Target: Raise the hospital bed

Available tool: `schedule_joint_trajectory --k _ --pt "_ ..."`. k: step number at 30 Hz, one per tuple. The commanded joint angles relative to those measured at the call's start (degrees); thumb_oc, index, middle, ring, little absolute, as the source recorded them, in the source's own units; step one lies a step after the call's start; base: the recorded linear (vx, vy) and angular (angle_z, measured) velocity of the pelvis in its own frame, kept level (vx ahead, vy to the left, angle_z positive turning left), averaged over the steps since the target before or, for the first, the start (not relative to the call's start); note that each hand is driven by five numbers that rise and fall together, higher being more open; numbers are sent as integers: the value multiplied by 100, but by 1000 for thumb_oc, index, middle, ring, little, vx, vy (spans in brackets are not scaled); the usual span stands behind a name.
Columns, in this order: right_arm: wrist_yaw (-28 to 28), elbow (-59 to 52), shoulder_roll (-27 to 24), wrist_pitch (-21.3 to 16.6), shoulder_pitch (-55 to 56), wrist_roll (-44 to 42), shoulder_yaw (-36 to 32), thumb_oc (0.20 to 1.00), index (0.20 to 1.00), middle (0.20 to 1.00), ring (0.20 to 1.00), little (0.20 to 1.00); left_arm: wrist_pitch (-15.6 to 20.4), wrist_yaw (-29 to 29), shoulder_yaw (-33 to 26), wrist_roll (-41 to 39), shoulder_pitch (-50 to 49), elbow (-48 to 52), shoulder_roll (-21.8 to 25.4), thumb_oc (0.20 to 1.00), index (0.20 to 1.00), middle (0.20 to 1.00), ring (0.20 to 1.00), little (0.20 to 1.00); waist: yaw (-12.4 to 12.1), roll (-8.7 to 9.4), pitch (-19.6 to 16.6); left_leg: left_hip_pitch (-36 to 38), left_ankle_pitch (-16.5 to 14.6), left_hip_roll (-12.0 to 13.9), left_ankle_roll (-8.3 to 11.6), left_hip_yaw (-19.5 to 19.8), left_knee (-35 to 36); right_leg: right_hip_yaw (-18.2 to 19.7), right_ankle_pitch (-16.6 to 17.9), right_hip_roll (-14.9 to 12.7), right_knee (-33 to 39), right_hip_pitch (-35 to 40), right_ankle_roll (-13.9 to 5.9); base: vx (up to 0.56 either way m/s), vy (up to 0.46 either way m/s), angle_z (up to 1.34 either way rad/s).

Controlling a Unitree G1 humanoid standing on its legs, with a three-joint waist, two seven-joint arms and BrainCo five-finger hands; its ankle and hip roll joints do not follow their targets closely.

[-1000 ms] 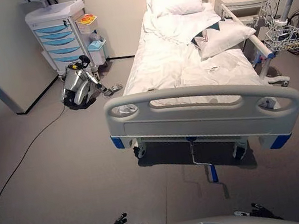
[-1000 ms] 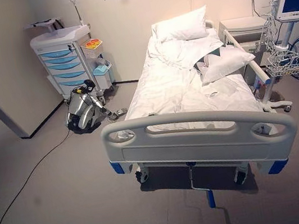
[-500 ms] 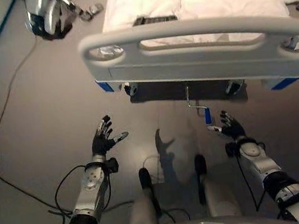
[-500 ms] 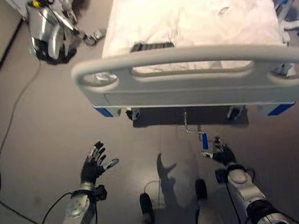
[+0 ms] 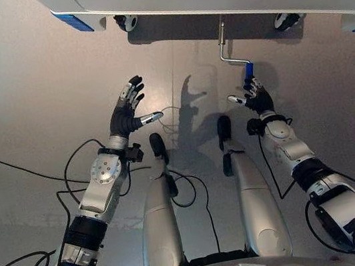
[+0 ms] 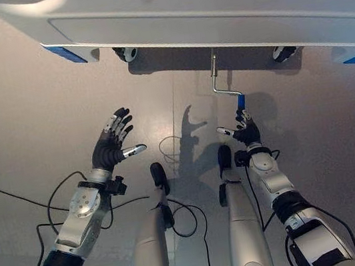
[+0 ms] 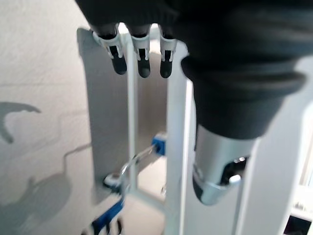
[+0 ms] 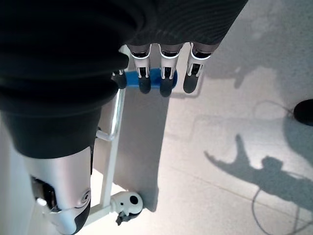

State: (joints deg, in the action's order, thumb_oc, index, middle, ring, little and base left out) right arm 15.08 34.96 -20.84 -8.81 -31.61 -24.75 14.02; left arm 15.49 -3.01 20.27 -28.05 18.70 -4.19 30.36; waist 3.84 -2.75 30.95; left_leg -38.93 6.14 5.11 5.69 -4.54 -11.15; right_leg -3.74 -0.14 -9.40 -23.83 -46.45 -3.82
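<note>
The bed's white footboard [image 6: 213, 19] runs along the far edge of the eye views. Below its middle a metal crank [image 5: 221, 37] sticks out over the floor and ends in a blue grip [image 6: 241, 101]. My right hand [image 5: 257, 100] is open just short of that grip, fingers straight and pointing at it. In the right wrist view the blue grip [image 8: 152, 77] lies right behind my fingertips [image 8: 145, 83]; I cannot tell whether they touch it. My left hand [image 5: 127, 116] hovers open over the bare floor, well to the left of the crank, fingers spread.
Bed casters [image 5: 123, 22] [image 5: 286, 20] stand under the footboard on either side of the crank. A blue corner bumper [image 5: 72, 21] marks the bed's left corner. Grey floor stretches out to the left of the left hand.
The camera has tipped down and closer to the bed's foot. Both hands have reached forward, and the right hand has closed in on the crank's blue grip.
</note>
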Motion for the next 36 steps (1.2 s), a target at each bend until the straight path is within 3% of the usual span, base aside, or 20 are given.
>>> schedule_joint_trajectory --k 1,12,16,28,32,36 --pt "167 -349 -59 -296 10 -243 17 1000 1000 1000 1000 1000 212 -118 12 -49 44 670 215 1000 1000 1000 1000 1000 93 129 -116 -573 -472 -81 -144 42 -856 155 469 21 586 -86 -446 -8 37 -2" --pt "391 -558 -178 -433 -466 -726 -39 1000 1000 1000 1000 1000 209 -268 273 -70 597 1481 450 1000 1000 1000 1000 1000 113 106 -116 -1413 -508 -149 -169 -48 -980 259 605 11 596 -935 -479 2 10 0" --pt "335 -728 -195 -517 -494 -1112 -36 1000 1000 1000 1000 1000 201 -346 270 -59 598 1628 520 1000 1000 1000 1000 1000 125 164 -116 -1427 -459 -161 -159 -65 -840 254 679 19 764 -963 -493 0 0 0" --pt "235 194 -601 -389 -1188 -1934 60 1000 1000 1000 1000 1000 147 -418 321 -81 638 1831 610 1000 1000 1000 1000 1000 110 255 -116 -1362 -287 -179 -88 -39 -455 157 783 73 1139 -865 -512 1 -3 0" --pt "138 33 -736 -382 -1125 -2097 131 1000 1000 1000 1000 1000 137 -427 286 -109 570 1883 618 1000 1000 1000 1000 1000 131 304 -116 -1319 -277 -171 -81 -42 -420 127 791 67 1179 -821 -510 0 0 0" --pt "-122 -823 -1260 -333 -796 -2199 360 1000 1000 1000 1000 1000 132 -407 194 -126 431 2032 778 1000 1000 1000 1000 1000 199 446 -116 -1277 -254 -169 -59 -17 -360 99 811 93 1250 -767 -519 7 -8 0"
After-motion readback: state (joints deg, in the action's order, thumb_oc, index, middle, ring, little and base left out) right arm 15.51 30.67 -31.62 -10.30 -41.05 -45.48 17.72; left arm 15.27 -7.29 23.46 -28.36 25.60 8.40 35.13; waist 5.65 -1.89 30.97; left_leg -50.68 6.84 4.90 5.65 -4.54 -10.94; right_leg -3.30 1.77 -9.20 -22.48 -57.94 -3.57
